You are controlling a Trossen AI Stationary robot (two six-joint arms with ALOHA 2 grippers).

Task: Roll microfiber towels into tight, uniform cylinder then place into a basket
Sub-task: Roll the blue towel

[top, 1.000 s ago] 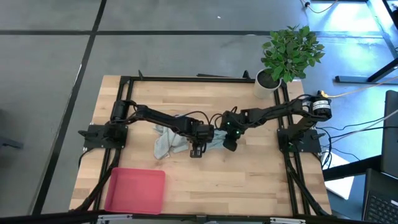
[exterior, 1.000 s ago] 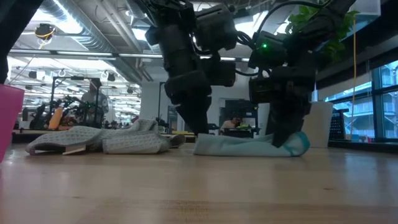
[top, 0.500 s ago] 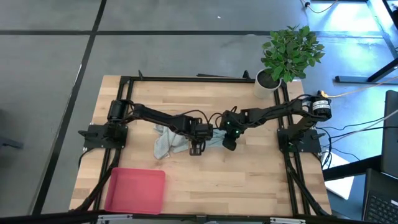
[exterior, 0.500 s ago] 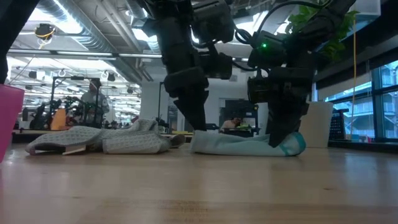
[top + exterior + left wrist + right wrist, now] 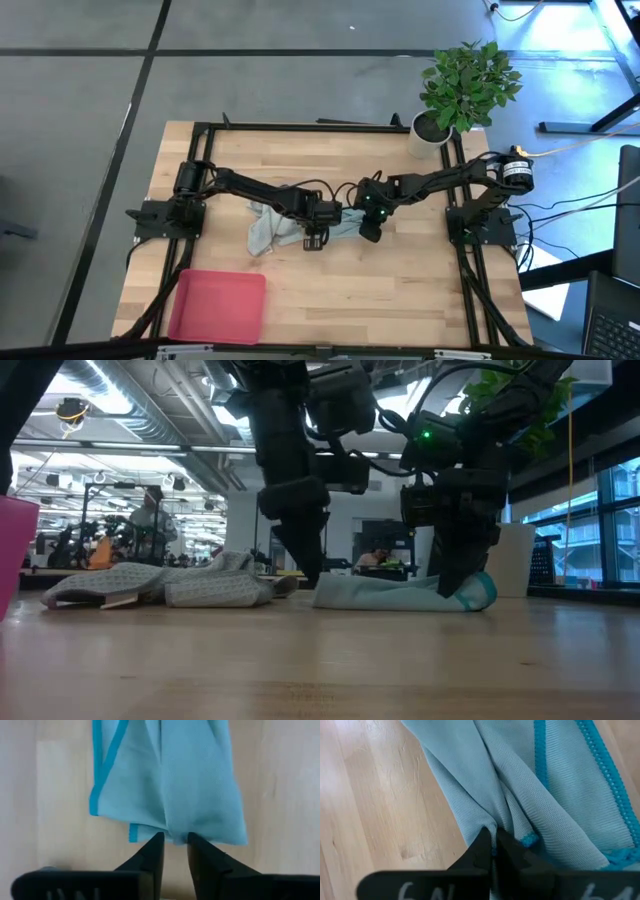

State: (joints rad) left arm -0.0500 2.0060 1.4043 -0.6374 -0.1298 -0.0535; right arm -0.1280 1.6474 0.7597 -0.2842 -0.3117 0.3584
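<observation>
Both claws at the pale blue towel [image 5: 343, 224]

Right claw [image 5: 492, 851] pinches a towel fold shut; left claw [image 5: 174, 847], narrowly parted, touches the towel's 9 o'clock edge without gripping it.

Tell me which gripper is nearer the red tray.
Left. The left gripper is at the table's middle, by the blue towel's end toward the tray. The right gripper pinches the towel's other end, farther from the tray.
</observation>
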